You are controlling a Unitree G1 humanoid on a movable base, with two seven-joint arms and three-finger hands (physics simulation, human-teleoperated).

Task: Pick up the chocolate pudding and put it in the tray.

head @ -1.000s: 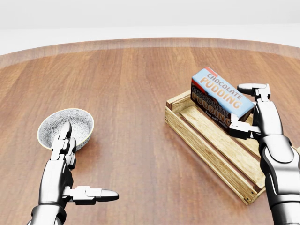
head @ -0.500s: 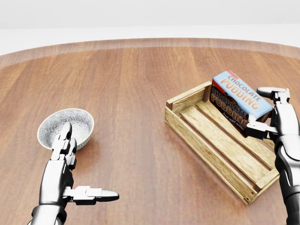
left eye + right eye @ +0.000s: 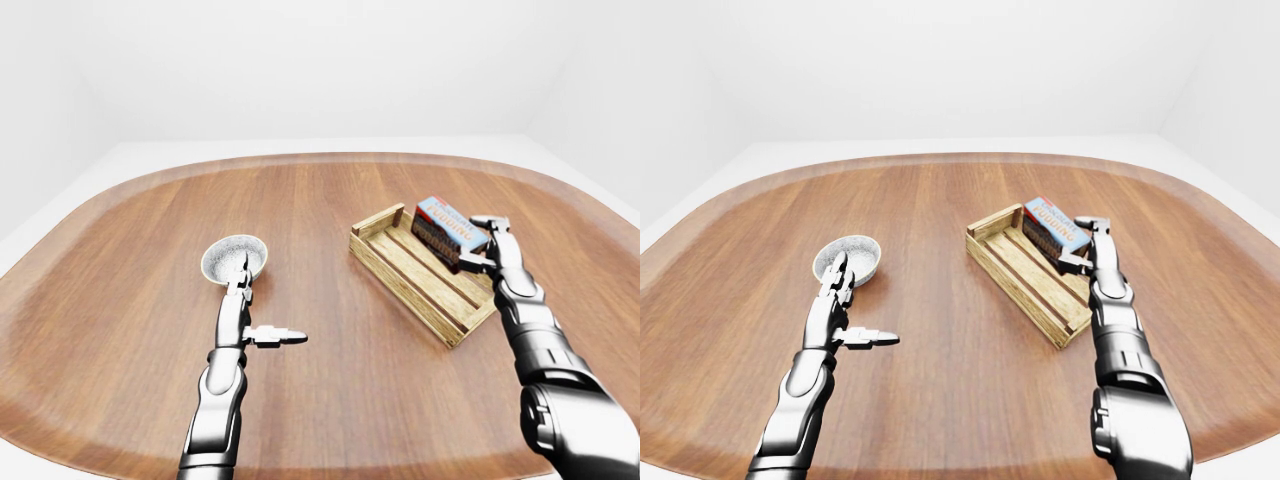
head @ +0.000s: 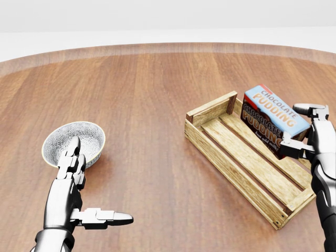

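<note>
Plainly "CHOCOLATE PUDDING" box between fingers

The right hand sits at the head view's right edge, its arm rising from the lower right corner; its fingers close on the pudding, 1 above and 1 below (the third cannot be made out). The left hand is open at lower left, forearm upright, 2 fingers pointing up the view and 1 stretched out to the right.
</note>
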